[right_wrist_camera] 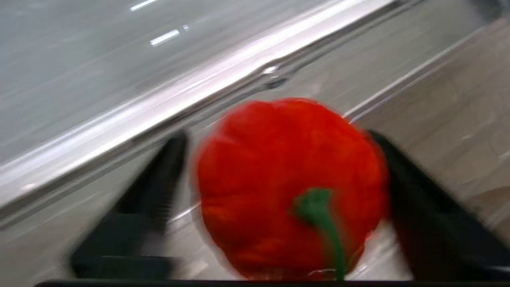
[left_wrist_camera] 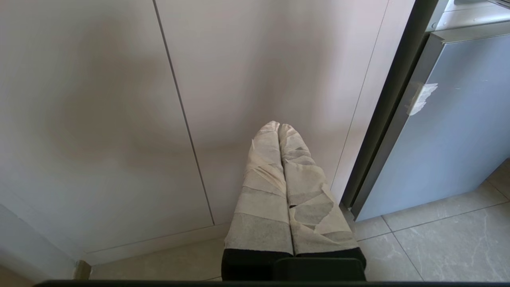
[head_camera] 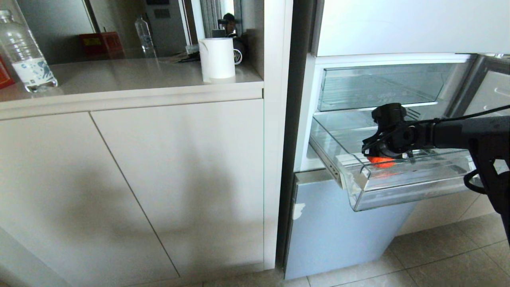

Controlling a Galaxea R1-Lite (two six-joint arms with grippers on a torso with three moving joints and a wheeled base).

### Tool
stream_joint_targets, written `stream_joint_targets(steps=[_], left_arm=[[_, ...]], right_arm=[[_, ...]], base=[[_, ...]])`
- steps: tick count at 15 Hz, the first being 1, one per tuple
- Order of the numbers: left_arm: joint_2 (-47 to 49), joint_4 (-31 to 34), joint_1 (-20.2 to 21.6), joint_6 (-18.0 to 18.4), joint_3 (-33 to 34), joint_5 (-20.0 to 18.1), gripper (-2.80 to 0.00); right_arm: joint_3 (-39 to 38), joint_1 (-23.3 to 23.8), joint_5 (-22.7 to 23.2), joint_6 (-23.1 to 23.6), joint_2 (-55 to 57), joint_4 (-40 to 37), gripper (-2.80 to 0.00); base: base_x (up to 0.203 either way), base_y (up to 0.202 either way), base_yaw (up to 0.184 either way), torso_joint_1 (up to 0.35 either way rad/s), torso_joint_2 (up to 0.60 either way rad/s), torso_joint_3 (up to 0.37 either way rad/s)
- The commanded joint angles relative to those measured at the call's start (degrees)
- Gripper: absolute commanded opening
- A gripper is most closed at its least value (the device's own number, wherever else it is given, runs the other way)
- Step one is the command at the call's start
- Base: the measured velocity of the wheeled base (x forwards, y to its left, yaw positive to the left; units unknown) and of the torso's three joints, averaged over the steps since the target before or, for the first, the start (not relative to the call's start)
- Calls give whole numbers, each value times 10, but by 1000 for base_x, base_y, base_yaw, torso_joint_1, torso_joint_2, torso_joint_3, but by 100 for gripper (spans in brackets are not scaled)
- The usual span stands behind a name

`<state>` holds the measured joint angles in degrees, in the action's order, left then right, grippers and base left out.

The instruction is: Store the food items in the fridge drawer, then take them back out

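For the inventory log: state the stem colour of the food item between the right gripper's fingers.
Green, on the red food item; clearest in the right wrist view.

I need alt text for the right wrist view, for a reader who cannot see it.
A red pepper with a green stem sits between the right gripper's black fingers, inside the clear fridge drawer.
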<state>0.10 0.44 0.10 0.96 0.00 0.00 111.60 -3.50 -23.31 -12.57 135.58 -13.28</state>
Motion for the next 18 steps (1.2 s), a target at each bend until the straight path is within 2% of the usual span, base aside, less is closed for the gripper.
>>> stream_joint_targets(steps=[1, 6, 12, 16, 18], left_arm=[[1, 0, 0, 0, 0, 0, -280], [1, 0, 0, 0, 0, 0, -280], [1, 1, 0, 0, 0, 0, -280], [1, 0, 0, 0, 0, 0, -280], [1, 0, 0, 0, 0, 0, -280]], right_arm=[[1, -1, -1, -2, 2, 0, -280], [1, -2, -1, -6, -6, 4, -280], [-3, -11, 0, -9, -81, 42, -280], [-51, -20, -3, -6, -165, 42, -280], [-93, -29, -22, 8, -221, 42, -280]], base=[[0, 0, 0, 0, 0, 0], [0, 0, 0, 0, 0, 0], [0, 0, 0, 0, 0, 0], [0, 0, 0, 0, 0, 0], [0, 0, 0, 0, 0, 0]])
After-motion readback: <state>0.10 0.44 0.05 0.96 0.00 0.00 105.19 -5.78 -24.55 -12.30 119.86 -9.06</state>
